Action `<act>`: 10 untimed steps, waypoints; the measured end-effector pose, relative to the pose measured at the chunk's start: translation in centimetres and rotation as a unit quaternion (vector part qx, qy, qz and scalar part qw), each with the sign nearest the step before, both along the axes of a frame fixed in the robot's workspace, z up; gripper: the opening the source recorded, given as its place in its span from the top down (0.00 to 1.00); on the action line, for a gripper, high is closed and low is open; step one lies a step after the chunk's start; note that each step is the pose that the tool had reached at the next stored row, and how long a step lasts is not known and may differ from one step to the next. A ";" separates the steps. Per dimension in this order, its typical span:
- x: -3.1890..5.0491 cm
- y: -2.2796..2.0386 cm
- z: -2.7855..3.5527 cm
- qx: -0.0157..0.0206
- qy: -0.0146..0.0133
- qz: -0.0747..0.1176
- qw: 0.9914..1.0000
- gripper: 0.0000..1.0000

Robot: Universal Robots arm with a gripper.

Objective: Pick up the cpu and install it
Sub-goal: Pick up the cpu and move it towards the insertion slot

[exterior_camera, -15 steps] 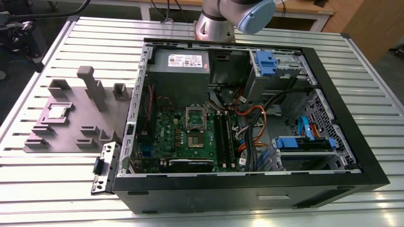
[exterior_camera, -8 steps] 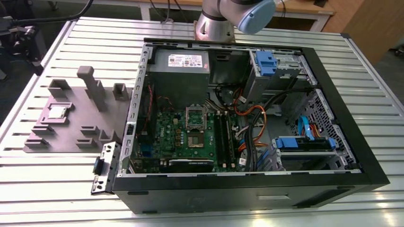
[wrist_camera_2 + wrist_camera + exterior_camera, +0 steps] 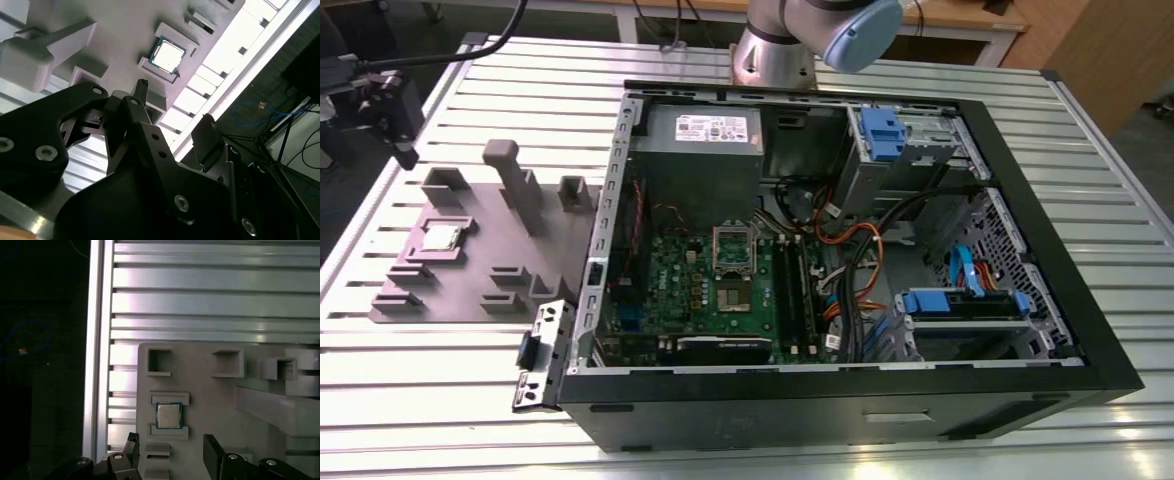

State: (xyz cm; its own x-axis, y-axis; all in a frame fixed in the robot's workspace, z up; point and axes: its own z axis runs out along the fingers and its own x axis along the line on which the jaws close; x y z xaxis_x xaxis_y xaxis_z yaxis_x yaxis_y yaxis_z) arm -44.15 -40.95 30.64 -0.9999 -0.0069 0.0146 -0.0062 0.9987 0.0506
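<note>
Overhead, the pincer (image 3: 169, 438) hovers with jaws spread near the cpu (image 3: 169, 415)

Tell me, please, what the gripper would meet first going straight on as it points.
Probably the grey fixture plate, at or just beside the cpu; depth is hard to judge.

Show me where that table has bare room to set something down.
Toward the exterior view's left, bare slats of the aluminium table lie in front of and beyond the grey fixture tray. Crowded: the tray's pegs and the open black computer case's cable-filled inside.
</note>
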 end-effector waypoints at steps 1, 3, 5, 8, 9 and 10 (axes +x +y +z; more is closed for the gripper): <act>0.00 -0.01 -0.18 0.000 0.000 0.000 1.000 0.38; 0.00 -0.03 -0.55 0.000 0.000 0.000 1.000 0.38; 0.00 -0.06 -0.90 0.000 0.000 0.000 1.000 0.38; 0.01 -0.16 -1.45 0.001 0.001 0.000 1.000 0.38; 0.01 -0.19 -1.62 0.001 0.001 0.000 1.000 0.38; 0.00 -0.22 -1.78 0.001 0.001 0.000 1.000 0.38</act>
State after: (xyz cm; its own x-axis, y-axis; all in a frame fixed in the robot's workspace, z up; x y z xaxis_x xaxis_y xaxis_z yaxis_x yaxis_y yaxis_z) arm -44.15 -41.16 28.86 -0.9998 -0.0075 0.0171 -0.0066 0.9986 0.0529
